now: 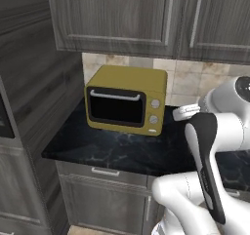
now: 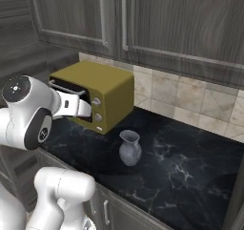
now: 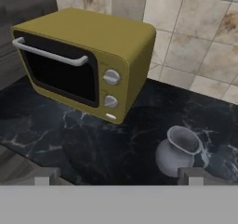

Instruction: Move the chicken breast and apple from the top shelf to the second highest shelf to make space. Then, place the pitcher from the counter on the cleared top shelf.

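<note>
Pitcher stage of the task in hand, by the look of it: facing the counter (image 2: 190,167) rather than any fridge shelf, with no chicken breast or apple among what shows. Whether those two are already moved cannot be told from here.

Standing upright on the black marble counter, the grey-blue pitcher (image 2: 129,148), just off the front right corner of the yellow toaster oven (image 2: 95,93), near it but apart. Low and to the right in the hand view, the same pitcher (image 3: 180,151), its flared mouth up, small handle probably on the far right side, though too blurred to be sure.

End effector (image 3: 118,175) spread wide, holding nothing, fingertips (image 3: 195,175) apart at the bottom of the hand view, one of them just in front of the pitcher's base. Hovering above and short of the jug, not yet around it.

Next move, as a judgement: shift right and down to centre the jug between the fingers, straddle the narrow neck or belly, then close. Care needed not to knock the round body over or nudge it against the oven.
</note>
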